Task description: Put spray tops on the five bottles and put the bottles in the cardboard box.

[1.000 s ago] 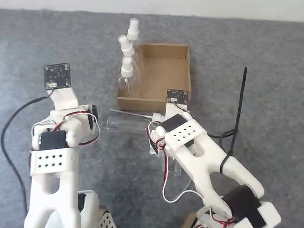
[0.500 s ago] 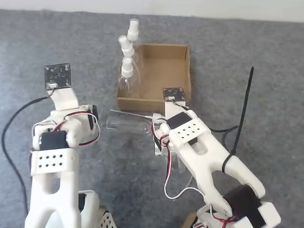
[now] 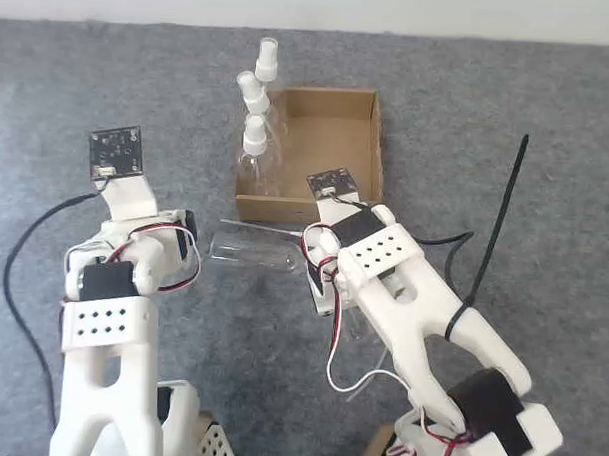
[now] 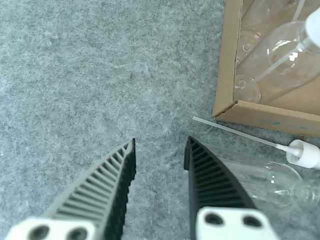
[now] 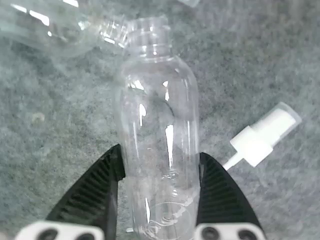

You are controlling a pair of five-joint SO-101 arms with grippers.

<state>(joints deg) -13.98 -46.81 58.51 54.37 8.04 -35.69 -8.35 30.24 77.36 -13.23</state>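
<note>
Lying at 6 o'clock from the cardboard box [image 3: 285, 207], the uncapped bottle [image 5: 157, 120] is clasped by the right gripper [image 5: 160, 153] and should be stood upright gently; the left gripper [image 4: 161, 142] is held narrowly open

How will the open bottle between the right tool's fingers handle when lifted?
The open bottle looks empty and thin-walled, so probably light, and may flex in the right tool. Its smooth round body lies on its side, so it would likely roll if released.
</note>
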